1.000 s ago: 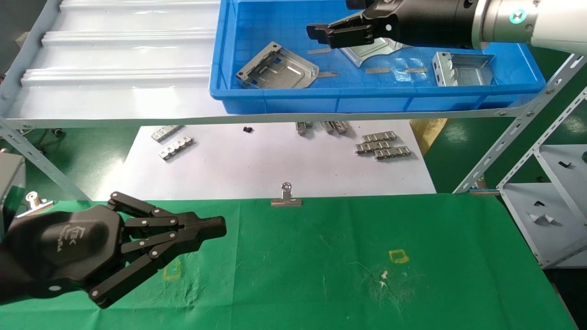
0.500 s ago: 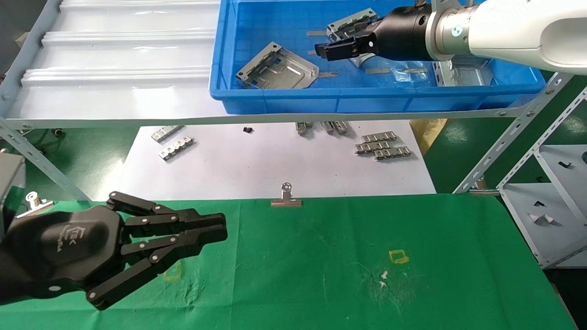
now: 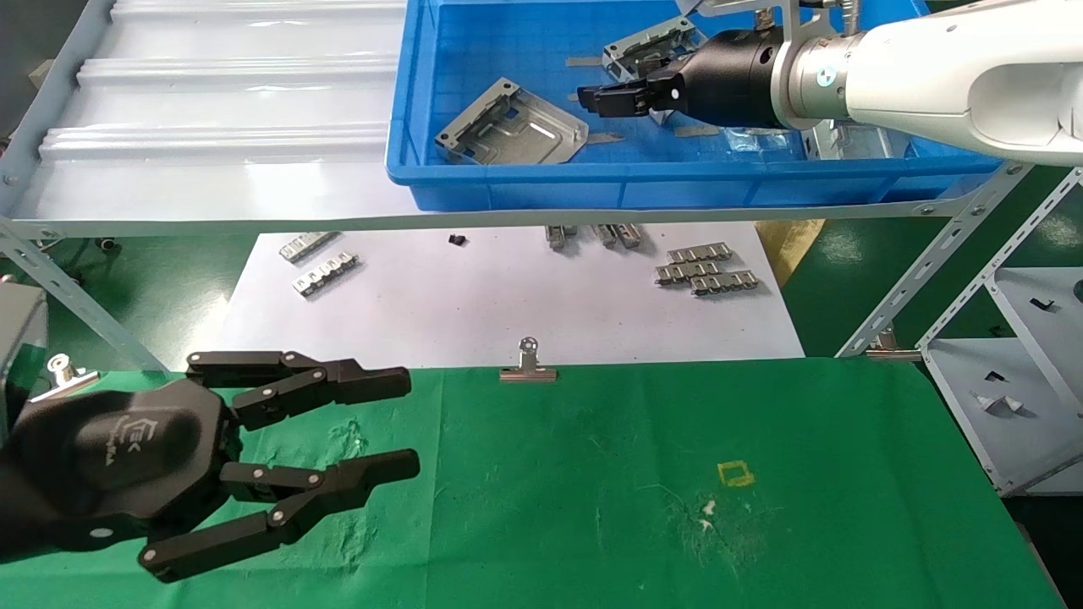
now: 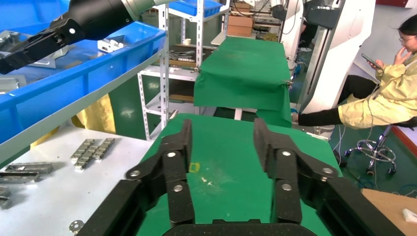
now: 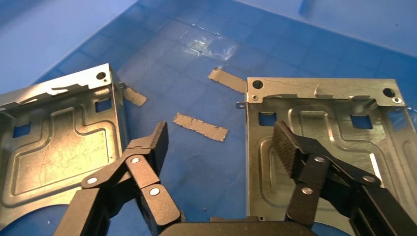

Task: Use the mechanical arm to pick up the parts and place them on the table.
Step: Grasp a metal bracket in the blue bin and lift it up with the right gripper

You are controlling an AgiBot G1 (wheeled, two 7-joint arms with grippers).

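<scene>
A broad table [image 3: 761, 541] covered in green cloth fills the near part of the head view. Behind it lies one white paper sheet [image 3: 474, 313], and above that a white ribbed shelf [image 3: 211, 110] carries one blue bin [image 3: 677, 182].

There are two black grippers. The left gripper [image 3: 406, 427] hovers over the near left part of the table, its fingers spread wide with nothing between them; its wrist view shows bare green cloth in the gap. The right gripper [image 3: 602, 97] reaches in from the right on a white arm [image 3: 948, 76] and hangs inside the bin. Its fingers stand apart and hold nothing.

Three grey sheet-metal parts can be counted in the bin from the head view. The first part [image 3: 512, 127] lies flat in the left half, well to the left of the right gripper's tips. The second part [image 3: 651, 46] sits at the far side, just behind the tips. The third part [image 3: 846, 139] is mostly hidden beneath the white arm at the right end. In the right wrist view two parts lie side by side on the blue floor, flanges up: one finger [image 5: 290, 145] hovers over the inner face of one part [image 5: 319, 142], while the other finger [image 5: 155, 142] is over the blue gap just beside the other part [image 5: 59, 142]. No part is on the table.

Three thin flat slips [image 5: 200, 127] lie between those two parts.

On the paper are five ridged metal strips [image 3: 702, 271] in plain sight, with a few more half hidden under the shelf edge. One silver binder clip [image 3: 528, 364] grips the cloth's far edge at the middle.
</scene>
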